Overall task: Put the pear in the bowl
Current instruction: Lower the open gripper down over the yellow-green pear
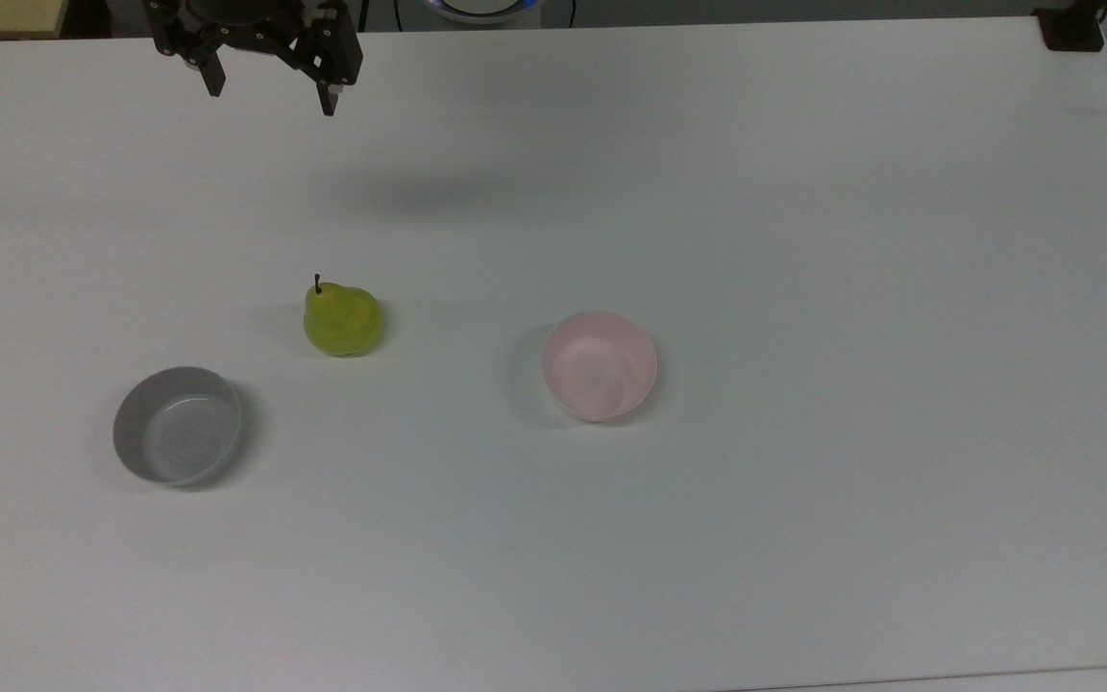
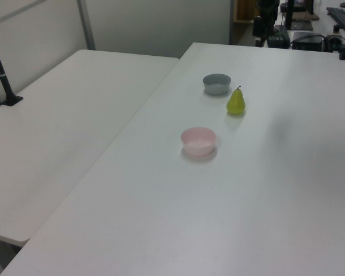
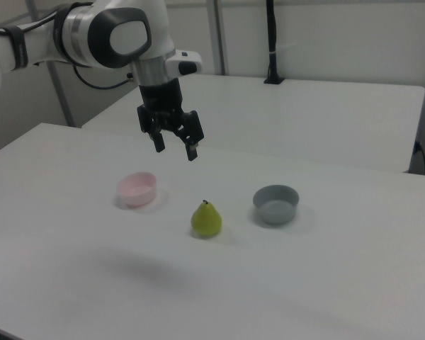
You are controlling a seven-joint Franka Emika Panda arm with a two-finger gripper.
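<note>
— What did we have under everything, and what was around it?

— We had a plain white table [image 1: 803, 240], bare apart from three things, with a second white table [image 2: 63, 115] butted against it on the left view's left. A black pole [image 3: 271, 42] stood on the far table in the right view, before a pale wall.

— And the fruit?

— We saw the small yellow-green speckled pear [image 1: 342, 320] standing upright on the table, its dark stem up. In the top view it sat between the round grey bowl [image 1: 177, 426], to its lower left, and the small round pale pink plastic bowl [image 1: 600, 365], to its right. It touched neither.

— How did it lie relative to the hand?

— We found the black two-finger hand [image 3: 176, 145] raised well above the table, fingers pointing down and spread wide, gripping nothing. In the right view it hung above the stretch between the pink bowl and the pear, well clear of the fruit.
</note>
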